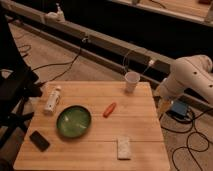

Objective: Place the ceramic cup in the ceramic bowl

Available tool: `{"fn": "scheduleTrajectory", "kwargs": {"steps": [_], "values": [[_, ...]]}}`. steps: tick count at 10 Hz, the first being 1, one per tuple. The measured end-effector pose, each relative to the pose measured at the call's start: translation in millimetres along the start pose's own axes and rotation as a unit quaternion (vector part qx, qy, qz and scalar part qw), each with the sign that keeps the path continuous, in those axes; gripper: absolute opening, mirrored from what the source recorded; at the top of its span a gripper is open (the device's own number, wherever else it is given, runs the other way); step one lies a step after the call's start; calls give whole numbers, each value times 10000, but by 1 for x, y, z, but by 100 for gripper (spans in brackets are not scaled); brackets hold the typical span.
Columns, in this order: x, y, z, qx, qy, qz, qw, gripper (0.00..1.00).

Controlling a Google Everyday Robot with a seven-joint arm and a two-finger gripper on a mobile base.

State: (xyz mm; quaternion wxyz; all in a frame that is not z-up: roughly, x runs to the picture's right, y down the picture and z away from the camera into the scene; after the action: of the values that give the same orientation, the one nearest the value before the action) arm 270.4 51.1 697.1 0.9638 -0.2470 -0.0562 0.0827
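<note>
The white ceramic cup stands upright at the far right corner of the wooden table. The green ceramic bowl sits empty at the table's left middle, well apart from the cup. My white arm is off the table's right side. The gripper hangs well above table height beside the table's right edge, to the right of the cup and a little nearer than it, touching nothing that I can see.
A white labelled bottle lies left of the bowl. A black phone lies at the front left. An orange-red item lies mid-table and a pale flat block lies near the front. Cables and a blue box are on the floor at the right.
</note>
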Motion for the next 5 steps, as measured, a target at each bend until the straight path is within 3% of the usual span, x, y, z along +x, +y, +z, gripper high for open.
{"fn": "scheduleTrajectory", "kwargs": {"steps": [3,5], "values": [[-19,-50,4,412,-565,111,9975,65],[-43,-83,14,729,-812,-81,9940,65]]}}
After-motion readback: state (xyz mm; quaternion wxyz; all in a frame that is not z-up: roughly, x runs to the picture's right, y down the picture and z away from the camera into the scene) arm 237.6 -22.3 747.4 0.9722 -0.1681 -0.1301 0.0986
